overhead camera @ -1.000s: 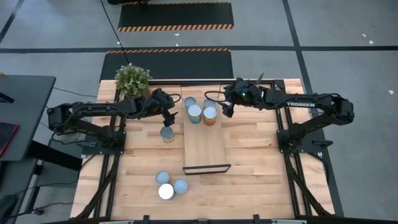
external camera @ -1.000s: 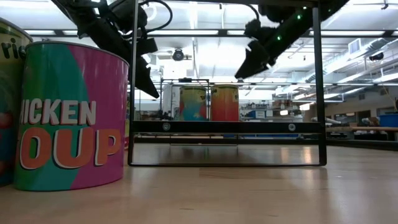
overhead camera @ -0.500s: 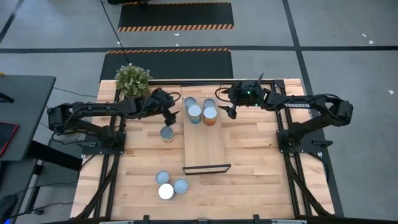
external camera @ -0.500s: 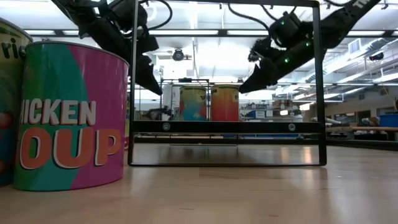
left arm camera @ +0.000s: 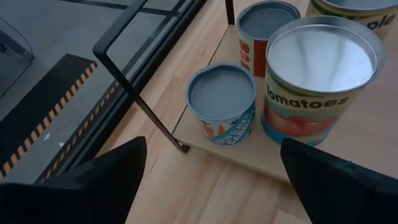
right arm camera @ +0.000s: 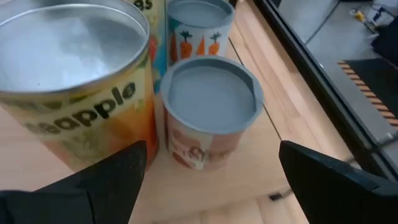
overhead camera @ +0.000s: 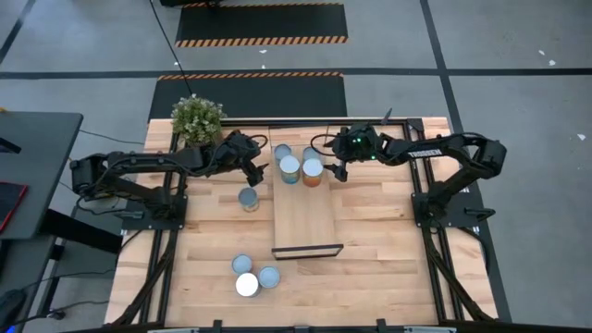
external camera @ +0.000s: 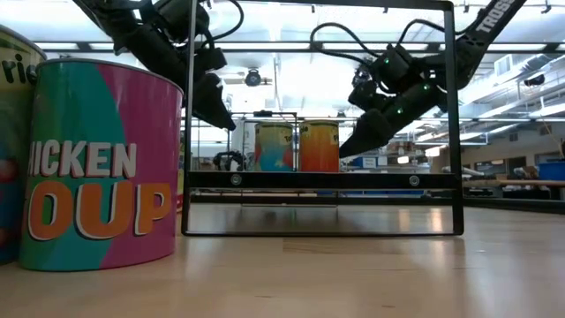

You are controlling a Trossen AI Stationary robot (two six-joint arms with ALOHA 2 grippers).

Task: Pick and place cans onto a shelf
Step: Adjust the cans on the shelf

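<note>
The light-wood shelf point(overhead camera: 307, 217) stands mid-table on its black end frames. Several cans stand upright at its far end: a silver-topped one point(overhead camera: 289, 166), an orange-sided one point(overhead camera: 313, 170) and two smaller grey-topped ones point(overhead camera: 282, 151). One can point(overhead camera: 248, 198) stands on the table left of the shelf. Three cans point(overhead camera: 247, 284) stand near the front edge. My left gripper point(overhead camera: 258, 171) is open and empty, just left of the shelf's cans; its wrist view point(left arm camera: 211, 148) shows them ahead. My right gripper point(overhead camera: 335, 172) is open and empty, just right of them point(right arm camera: 212, 147).
A potted green plant point(overhead camera: 197, 117) stands at the far left corner, behind my left arm. In the low view a large soup can point(external camera: 97, 163) stands close to the camera, and the shelf's black frame point(external camera: 452, 115) rises around the far cans. Bare tabletop lies right of the shelf.
My right gripper has gone down beside the cans at the shelf's far end, staying open; it has turned a little. My left gripper has shifted slightly toward the shelf. No can has moved.
</note>
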